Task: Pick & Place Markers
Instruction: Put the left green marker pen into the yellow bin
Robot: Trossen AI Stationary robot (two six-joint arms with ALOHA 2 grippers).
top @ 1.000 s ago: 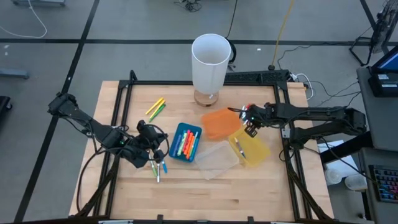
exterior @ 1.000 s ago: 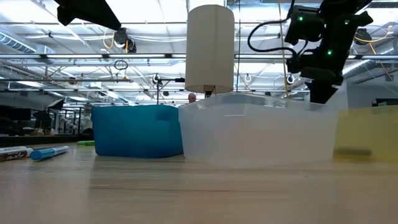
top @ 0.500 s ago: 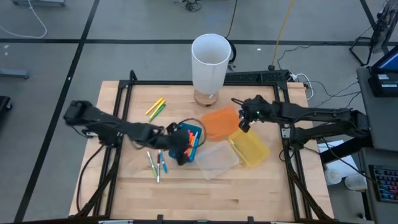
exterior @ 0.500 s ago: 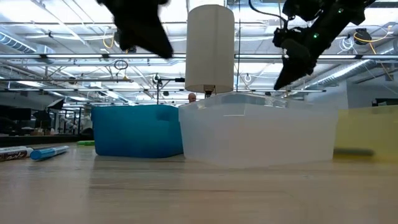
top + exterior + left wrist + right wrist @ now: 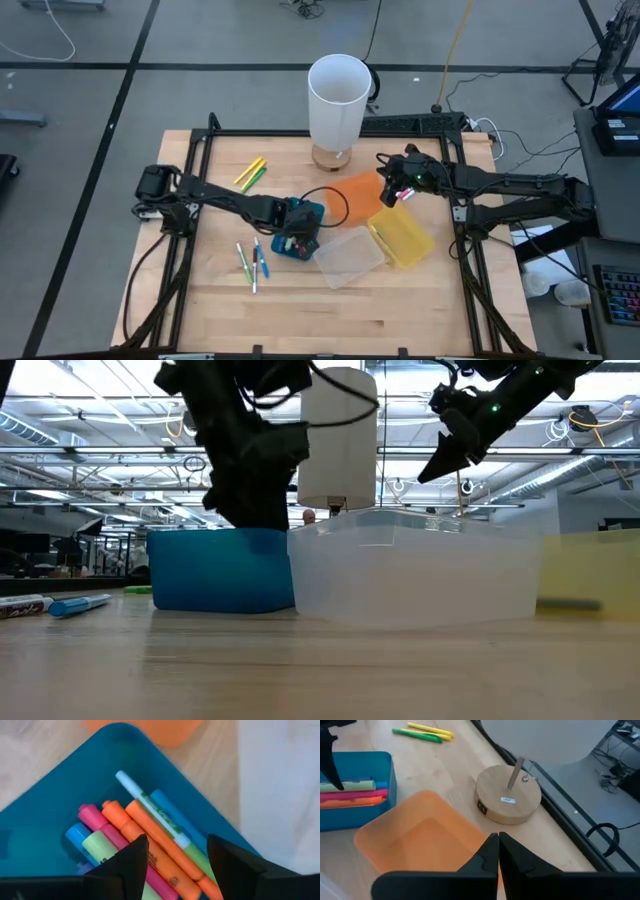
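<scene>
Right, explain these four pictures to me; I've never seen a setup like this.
Two dark robot arms work at a wooden table. One picture looks down from overhead, one looks level across the tabletop, and two come from cameras on the arms' wrists. The left pincer hangs open over a blue rectangular plastic bin of coloured markers, holding nothing. The right pincer is shut and empty above an orange plastic bin. A clear plastic bin, a yellow plastic bin and a white-shaded lamp stand nearby. Loose markers lie on the wood.
</scene>
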